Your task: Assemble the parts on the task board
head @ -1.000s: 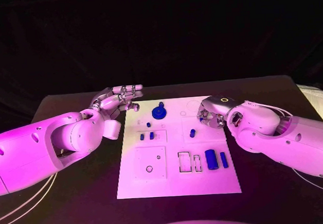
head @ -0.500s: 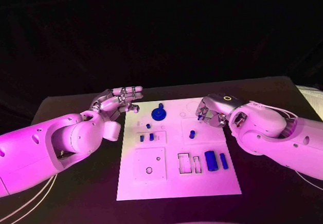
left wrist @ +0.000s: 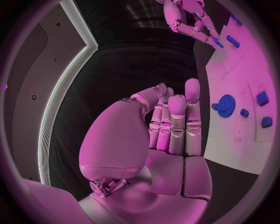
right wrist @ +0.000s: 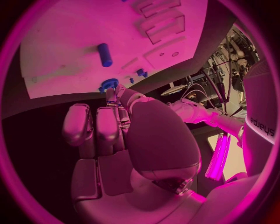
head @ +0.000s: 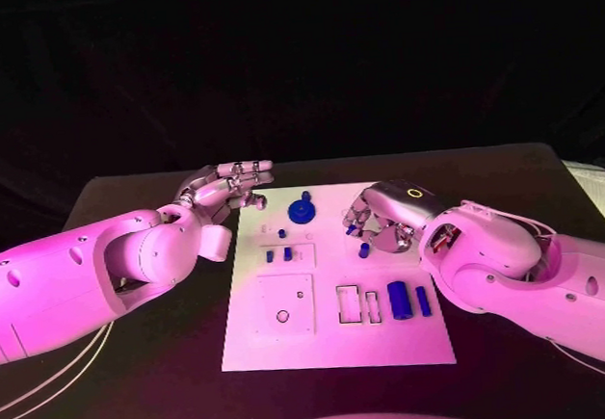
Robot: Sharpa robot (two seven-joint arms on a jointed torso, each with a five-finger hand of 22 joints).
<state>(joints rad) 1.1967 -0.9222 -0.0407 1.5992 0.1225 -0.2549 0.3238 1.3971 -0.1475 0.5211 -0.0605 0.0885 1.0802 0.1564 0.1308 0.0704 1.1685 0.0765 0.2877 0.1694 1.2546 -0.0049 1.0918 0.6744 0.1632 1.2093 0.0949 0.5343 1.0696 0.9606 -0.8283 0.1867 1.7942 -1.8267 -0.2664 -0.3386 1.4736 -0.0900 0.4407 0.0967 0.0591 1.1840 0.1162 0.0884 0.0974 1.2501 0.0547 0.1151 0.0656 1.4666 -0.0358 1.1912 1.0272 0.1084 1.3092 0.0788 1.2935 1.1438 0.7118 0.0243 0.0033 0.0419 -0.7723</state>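
Blue peg (head: pixel 351 229) pinched in our right hand (head: pixel 382 221), we have swung inward over the white board (head: pixel 298 340); our left hand (head: pixel 226 188) waits open, empty.

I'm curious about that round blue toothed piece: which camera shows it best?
The left wrist view: the blue gear shows its teeth, unblocked. The head view shows it small; the right wrist view shows it partly behind fingers.

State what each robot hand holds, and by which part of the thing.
The right robot hand pinches a small blue part; where on the part it grips cannot be told. The left robot hand holds nothing.
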